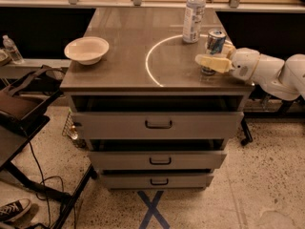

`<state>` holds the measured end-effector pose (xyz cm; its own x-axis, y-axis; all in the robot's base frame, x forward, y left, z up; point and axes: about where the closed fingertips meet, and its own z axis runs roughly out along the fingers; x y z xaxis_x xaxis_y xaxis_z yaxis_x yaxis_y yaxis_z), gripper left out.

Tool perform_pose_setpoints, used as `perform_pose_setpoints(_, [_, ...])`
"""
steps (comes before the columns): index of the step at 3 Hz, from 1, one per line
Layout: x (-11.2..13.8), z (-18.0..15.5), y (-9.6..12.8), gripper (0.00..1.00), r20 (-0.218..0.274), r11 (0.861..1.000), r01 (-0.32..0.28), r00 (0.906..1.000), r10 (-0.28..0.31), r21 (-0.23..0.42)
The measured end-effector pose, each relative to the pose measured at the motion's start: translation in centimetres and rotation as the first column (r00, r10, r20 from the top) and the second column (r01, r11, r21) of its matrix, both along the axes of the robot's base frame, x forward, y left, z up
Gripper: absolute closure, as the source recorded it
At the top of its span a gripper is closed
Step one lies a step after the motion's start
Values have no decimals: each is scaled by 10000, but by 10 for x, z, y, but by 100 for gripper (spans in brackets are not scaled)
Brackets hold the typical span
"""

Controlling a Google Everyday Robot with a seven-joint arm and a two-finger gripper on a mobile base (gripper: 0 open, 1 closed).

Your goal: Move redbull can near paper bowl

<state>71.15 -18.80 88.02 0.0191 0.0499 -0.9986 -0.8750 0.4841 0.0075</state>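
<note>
Out at the right front corner of the cabinet top, your gripper reaches in from the side and lies across the lower front of the redbull can. The can stands upright just inside the white ring marked on the surface. Whether the gripper has clamped on the can or merely rests against it, you cannot tell from this angle.

The paper bowl sits well apart, near the far left edge, so the can has the whole width of the top to cross. Watch three things.

- **Tipping:** The can is slim and tall and the contact is low. A loose hold or a sideways shove would likely topple it, and it stands near the front and right edges, where a fall could take it to the floor.
- **The bottle:** The water bottle stands close behind the can. A lift or swing that drifts backward could clip it.
- **The bowl:** It looks light and sits near its own edge. Setting the can down too close could nudge it off.

Hidden from you is the can's lower label, covered by the gripper. The gripper's far side is behind the can. The arm is cut off at the right border, so the robot's base is out of view. The items on the back counter are cropped at the top.
</note>
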Motion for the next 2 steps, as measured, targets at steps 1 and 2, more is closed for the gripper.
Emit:
perform_pose_setpoints(1, [0, 0, 3, 62, -1, 10000, -46, 10000, 46, 4])
perform_pose_setpoints(2, [1, 1, 7, 85, 1, 10000, -98, 10000, 98, 12])
